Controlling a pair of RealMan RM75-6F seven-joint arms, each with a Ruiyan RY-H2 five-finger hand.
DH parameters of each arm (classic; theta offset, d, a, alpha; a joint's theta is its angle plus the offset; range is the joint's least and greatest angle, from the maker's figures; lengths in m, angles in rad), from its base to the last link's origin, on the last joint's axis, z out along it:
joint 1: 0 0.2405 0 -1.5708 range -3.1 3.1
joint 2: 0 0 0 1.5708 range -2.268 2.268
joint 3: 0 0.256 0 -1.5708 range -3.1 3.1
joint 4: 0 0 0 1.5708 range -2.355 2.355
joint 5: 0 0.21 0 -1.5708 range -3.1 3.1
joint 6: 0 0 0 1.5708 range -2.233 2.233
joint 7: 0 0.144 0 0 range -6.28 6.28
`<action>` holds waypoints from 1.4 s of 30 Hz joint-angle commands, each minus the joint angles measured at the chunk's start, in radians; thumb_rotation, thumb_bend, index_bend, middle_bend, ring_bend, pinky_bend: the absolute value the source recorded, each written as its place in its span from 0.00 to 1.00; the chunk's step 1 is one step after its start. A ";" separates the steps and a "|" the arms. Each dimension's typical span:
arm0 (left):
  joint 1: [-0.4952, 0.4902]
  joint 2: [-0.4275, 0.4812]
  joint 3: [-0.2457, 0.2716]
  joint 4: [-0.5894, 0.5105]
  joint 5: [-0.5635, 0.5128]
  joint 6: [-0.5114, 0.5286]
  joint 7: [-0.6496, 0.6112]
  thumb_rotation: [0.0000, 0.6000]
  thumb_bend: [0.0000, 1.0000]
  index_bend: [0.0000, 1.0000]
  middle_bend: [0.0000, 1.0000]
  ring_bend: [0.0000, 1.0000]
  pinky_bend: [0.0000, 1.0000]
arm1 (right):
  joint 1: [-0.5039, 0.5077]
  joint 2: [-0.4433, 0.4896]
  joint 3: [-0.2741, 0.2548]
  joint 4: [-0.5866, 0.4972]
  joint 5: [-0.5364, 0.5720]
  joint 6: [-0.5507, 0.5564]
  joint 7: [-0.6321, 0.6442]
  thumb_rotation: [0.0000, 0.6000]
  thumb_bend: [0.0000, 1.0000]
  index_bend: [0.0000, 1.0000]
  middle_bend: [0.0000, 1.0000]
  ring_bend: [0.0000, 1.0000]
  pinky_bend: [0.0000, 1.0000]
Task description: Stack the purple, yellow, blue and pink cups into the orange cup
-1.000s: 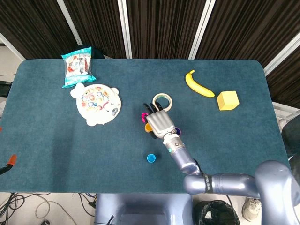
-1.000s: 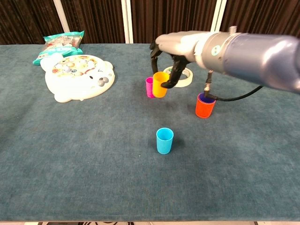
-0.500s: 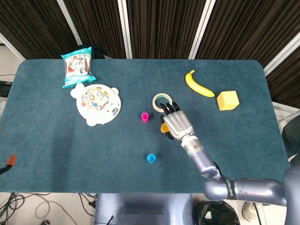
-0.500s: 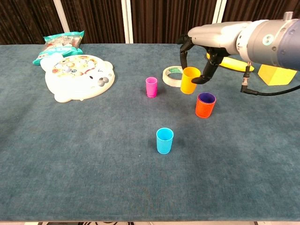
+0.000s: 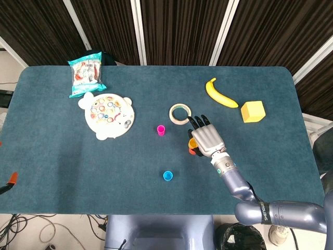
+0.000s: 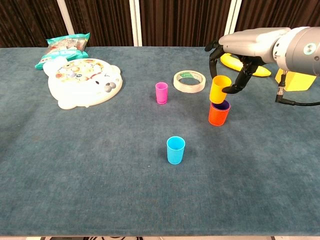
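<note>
1. We see the right hand (image 6: 235,62) holding the yellow cup (image 6: 219,89) from above, fingers wrapped around its upper part, mouth facing up.
2. In the chest view the yellow cup hangs directly over the orange cup (image 6: 218,114), its base at the rim of the purple cup (image 6: 220,105) that already sits inside the orange one; we cannot tell whether the two touch.
3. In the head view the back of the right hand (image 5: 207,137) covers most of this stack; only a sliver of yellow and orange shows at its left edge.
4. The blue cup (image 6: 175,150) stands upright on the table (image 6: 75,165), nearer the robot than the stack and to its left.
5. The pink cup (image 6: 161,93) stands upright, apart from the stack on the left, near the roll of clear tape (image 6: 189,81).
6. The tape roll lies flat, just behind and left of the held cup.
7. A banana (image 5: 219,94) and a yellow block (image 5: 253,111) lie to the right, beyond the hand.
8. A white bear-shaped toy board (image 6: 82,80) with coloured pieces lies on the left; a teal snack bag (image 6: 62,49) lies behind it.
9. The left hand appears only at the left edge of the head view.
</note>
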 commanded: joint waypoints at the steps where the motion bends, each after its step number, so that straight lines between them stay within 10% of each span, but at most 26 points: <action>1: 0.001 0.000 0.000 0.000 -0.002 0.000 0.000 1.00 0.31 0.05 0.05 0.00 0.00 | -0.004 0.005 -0.001 0.000 -0.005 -0.001 0.006 1.00 0.40 0.49 0.00 0.01 0.04; 25: 0.001 0.000 -0.001 0.000 -0.003 0.000 0.001 1.00 0.31 0.05 0.05 0.00 0.00 | -0.020 -0.031 -0.022 0.052 -0.011 -0.032 0.023 1.00 0.40 0.48 0.00 0.01 0.04; 34: 0.001 0.000 -0.001 0.001 -0.004 0.000 0.001 1.00 0.31 0.05 0.05 0.00 0.00 | -0.021 -0.050 -0.022 0.063 -0.003 -0.038 0.022 1.00 0.40 0.06 0.00 0.01 0.04; 42: 0.000 0.000 -0.002 0.001 -0.003 -0.001 0.000 1.00 0.31 0.05 0.05 0.00 0.00 | -0.033 -0.013 -0.004 -0.004 -0.037 -0.018 0.048 1.00 0.40 0.06 0.00 0.01 0.04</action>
